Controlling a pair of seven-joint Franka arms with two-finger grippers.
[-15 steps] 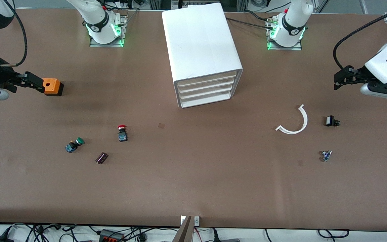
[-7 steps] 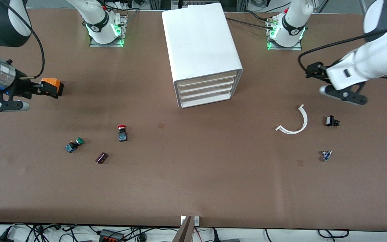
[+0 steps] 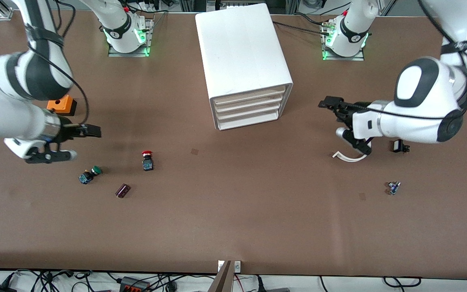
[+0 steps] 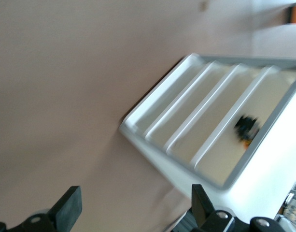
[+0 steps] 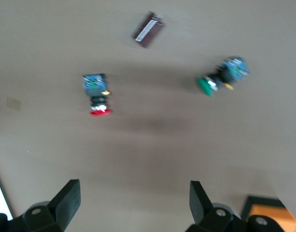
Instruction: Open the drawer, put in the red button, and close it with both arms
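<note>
Nearest the front cam: small blue part (image 3: 393, 187) toward the left arm's end of the table (image 3: 233, 227); dark maroon chip (image 3: 123, 190) toward the right arm's end.

Next back: green button (image 3: 89, 174) on its side, then the red button (image 3: 147, 160) w/ red cap pointing away from the front cam, bare table all round it, well apart from the cabinet (image 3: 243, 61). Right wrist view shows the same trio: red button (image 5: 96, 94), green button (image 5: 220, 77), chip (image 5: 148, 29).

Right gripper (image 3: 89, 130) is over the table just short of the orange block (image 3: 61, 104), between block & green button; fingers spread wide, nothing between them, both tips showing in its wrist view w/ a big gap.

Left gripper (image 3: 330, 103) is over the table beside the cabinet's drawer faces, toward the left arm's end; fingers also wide apart, empty. Under its wrist lies the white curved strip (image 3: 349, 156), partly covered by the arm; small black part (image 3: 399, 146) just beside the arm.

Cabinet stands mid-table, farthest back, btwn the two arm bases. All four drawers flush; the drawer (image 3: 249, 96) on top is closed. Left wrist view looks at the drawer fronts (image 4: 220, 140) at a slant; a small dark blur shows against one front, can't tell what it is.
</note>
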